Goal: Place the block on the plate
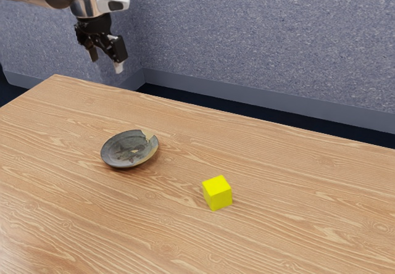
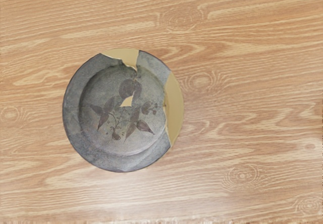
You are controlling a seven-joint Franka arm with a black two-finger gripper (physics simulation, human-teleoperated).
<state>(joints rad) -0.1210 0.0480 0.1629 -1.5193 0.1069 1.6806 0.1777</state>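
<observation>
Pincer (image 1: 106, 63) spread and empty, I should travel beyond the plate (image 1: 123, 153) to the yellow block (image 1: 217, 193), apart from it on the table (image 1: 296, 212), and straddle opposite faces squarely before closing.

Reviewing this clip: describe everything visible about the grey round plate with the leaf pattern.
The grey round plate with the leaf pattern looks like stone or glazed ceramic. It has a raised, darker-edged rim, a shallow well with dark leaves and stems, tan patches on the rim and a small one in the well. It lies face up on the light brown wood-grain table, touching only that, and bears nothing. In the exterior view, it sits left of the yellow cube-shaped block, apart from it.
</observation>
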